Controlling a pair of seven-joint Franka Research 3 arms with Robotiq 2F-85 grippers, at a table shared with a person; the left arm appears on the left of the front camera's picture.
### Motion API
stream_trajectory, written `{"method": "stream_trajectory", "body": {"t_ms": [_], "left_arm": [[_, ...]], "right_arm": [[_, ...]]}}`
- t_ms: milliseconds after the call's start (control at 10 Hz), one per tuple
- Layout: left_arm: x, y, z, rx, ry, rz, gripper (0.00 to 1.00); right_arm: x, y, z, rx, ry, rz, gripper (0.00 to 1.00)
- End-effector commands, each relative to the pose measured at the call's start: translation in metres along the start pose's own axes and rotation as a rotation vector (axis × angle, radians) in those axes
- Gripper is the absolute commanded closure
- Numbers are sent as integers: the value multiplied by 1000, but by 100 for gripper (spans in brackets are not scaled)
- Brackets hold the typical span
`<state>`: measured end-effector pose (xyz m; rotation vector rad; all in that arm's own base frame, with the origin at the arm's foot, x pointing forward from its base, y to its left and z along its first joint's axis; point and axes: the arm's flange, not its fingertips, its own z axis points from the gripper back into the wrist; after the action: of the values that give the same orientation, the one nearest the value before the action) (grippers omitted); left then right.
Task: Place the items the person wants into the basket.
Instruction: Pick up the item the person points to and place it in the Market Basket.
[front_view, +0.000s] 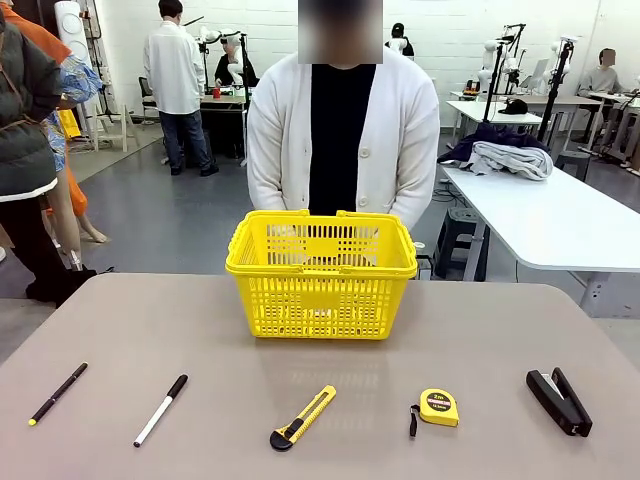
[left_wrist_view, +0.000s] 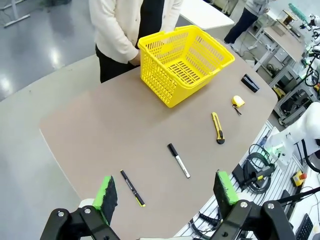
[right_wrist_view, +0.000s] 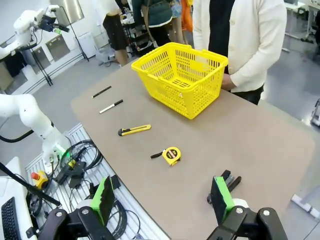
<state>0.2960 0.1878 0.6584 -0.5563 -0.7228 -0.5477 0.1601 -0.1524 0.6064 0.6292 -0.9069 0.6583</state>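
utility knife (front_view: 303, 417): yellow-and-black, flat on table, well ahead of left jaws, off to their right | stapler (front_view: 560, 401): black, just beyond right jaws' right-hand finger | table (front_view: 200, 330): grey-brown, spreading ahead of left jaws and right jaws | cables (right_wrist_view: 80, 155): black, on equipment bench, left of right jaws | heap of clothes (front_view: 510, 158): on white side table (front_view: 560, 225), far beyond
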Motion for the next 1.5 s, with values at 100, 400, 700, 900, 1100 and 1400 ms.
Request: {"method": "stream_trajectory", "body": {"t_ms": [100,400,700,900,1100,1400], "left_arm": [[-11,-8,2,27,52,4,0],[-3,0,4,8,0,6,0],[-3,0,4,8,0,6,0],[-3,0,4,8,0,6,0],[-3,0,4,8,0,6,0],[-3,0,4,8,0,6,0]], "right_arm": [[0,0,0,0,0,0,0],[0,0,0,0,0,0,0],[0,0,0,0,0,0,0],[0,0,0,0,0,0,0],[0,0,0,0,0,0,0],[0,0,0,0,0,0,0]]}}
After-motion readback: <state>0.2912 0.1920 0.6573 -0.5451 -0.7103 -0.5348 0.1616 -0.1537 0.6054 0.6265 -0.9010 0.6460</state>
